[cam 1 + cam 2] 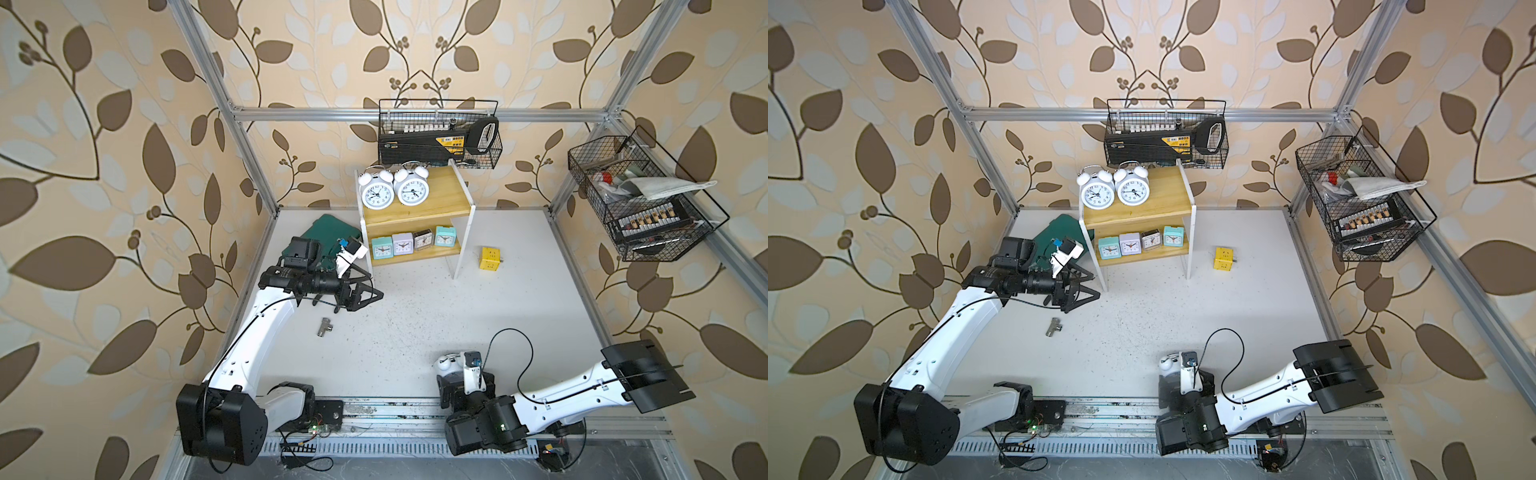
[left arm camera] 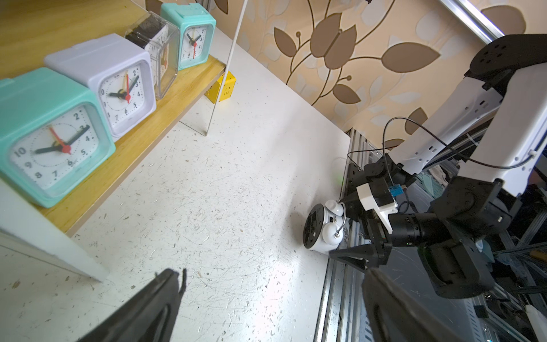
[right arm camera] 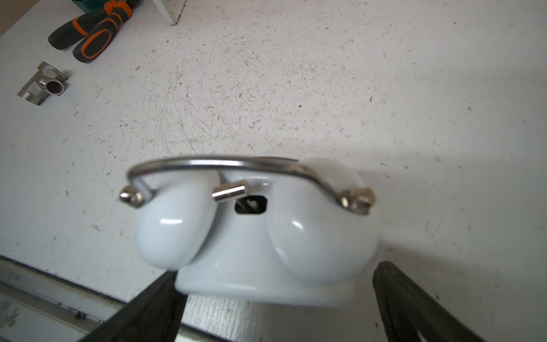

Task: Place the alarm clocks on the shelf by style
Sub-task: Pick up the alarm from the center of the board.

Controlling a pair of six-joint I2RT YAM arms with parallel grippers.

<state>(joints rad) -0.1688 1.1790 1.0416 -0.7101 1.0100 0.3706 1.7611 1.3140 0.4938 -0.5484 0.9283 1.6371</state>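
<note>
A white twin-bell alarm clock (image 3: 257, 231) lies at the table's front edge (image 1: 445, 365). My right gripper (image 3: 278, 299) is open, its fingers on either side of the clock body without closing on it; the left wrist view shows the same (image 2: 336, 229). On the shelf (image 1: 444, 195), two white twin-bell clocks (image 1: 377, 192) (image 1: 411, 189) stand on the top board. The lower board carries a mint clock (image 1: 382, 248), a lilac clock (image 1: 402, 243), a grey clock (image 1: 423, 240) and a second mint clock (image 1: 445, 236). My left gripper (image 1: 374, 286) hangs open and empty beside the shelf's left leg.
A yellow cube (image 1: 489, 258) sits right of the shelf. A metal pipe fitting (image 1: 325, 328) lies near my left arm, with pliers (image 3: 88, 32) and a green pouch (image 1: 328, 235) behind it. Black wire baskets (image 1: 438, 133) (image 1: 640, 199) hang on the frame.
</note>
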